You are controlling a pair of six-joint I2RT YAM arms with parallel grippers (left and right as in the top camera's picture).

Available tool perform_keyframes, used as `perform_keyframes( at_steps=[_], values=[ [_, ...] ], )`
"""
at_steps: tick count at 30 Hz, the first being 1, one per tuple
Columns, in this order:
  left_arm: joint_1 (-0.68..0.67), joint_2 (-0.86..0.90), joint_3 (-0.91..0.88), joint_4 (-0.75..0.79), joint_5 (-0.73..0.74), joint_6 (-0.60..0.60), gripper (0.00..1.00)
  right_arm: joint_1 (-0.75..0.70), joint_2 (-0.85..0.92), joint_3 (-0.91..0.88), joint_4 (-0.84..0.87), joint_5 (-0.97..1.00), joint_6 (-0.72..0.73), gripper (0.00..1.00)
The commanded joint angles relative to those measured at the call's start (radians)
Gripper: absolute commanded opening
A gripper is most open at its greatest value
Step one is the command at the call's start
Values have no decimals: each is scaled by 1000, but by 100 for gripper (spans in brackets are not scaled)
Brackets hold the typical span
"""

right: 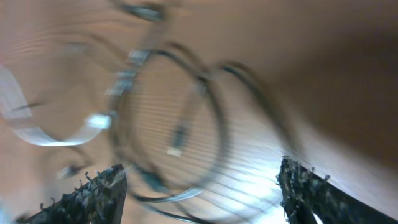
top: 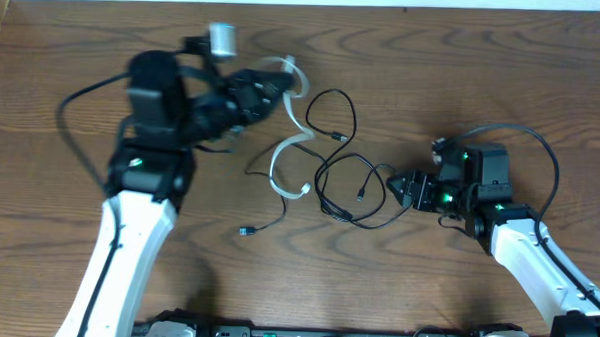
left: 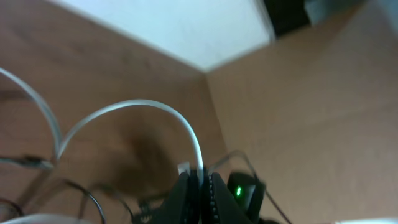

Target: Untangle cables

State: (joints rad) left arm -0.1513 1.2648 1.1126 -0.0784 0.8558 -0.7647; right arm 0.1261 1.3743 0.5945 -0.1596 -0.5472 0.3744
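I read my left gripper [left: 200, 183] clamped shut on the white cable [top: 275, 168]; the black cable [top: 320, 184] lies looped mid-table, just beside it. My right gripper [right: 200, 169] stands wide apart, empty, near the black loops.

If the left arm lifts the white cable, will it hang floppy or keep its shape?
Likely springy rather than limp: the white cable arches smoothly out of the left gripper. Thin, so probably light. It may drag the black cable, whose loops lie beside it.

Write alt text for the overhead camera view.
The left gripper pinches a white cable near the far edge of a wooden table. Its curls meet a looped black cable mid-table, with the right gripper beside those loops.
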Motion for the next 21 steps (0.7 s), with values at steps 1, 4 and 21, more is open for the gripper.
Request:
perform_keyframes(
  at_steps=[1, 4, 21],
  values=[
    [-98, 78, 4, 5, 34, -15, 8, 18, -3, 5, 117, -292, -85, 77],
    [-167, 135, 4, 5, 34, -15, 8, 52, -3, 5, 206, -336, -85, 79],
    [-305, 227, 4, 52, 23, -110, 8, 243, -3, 5, 466, -138, -138, 66]
  ],
)
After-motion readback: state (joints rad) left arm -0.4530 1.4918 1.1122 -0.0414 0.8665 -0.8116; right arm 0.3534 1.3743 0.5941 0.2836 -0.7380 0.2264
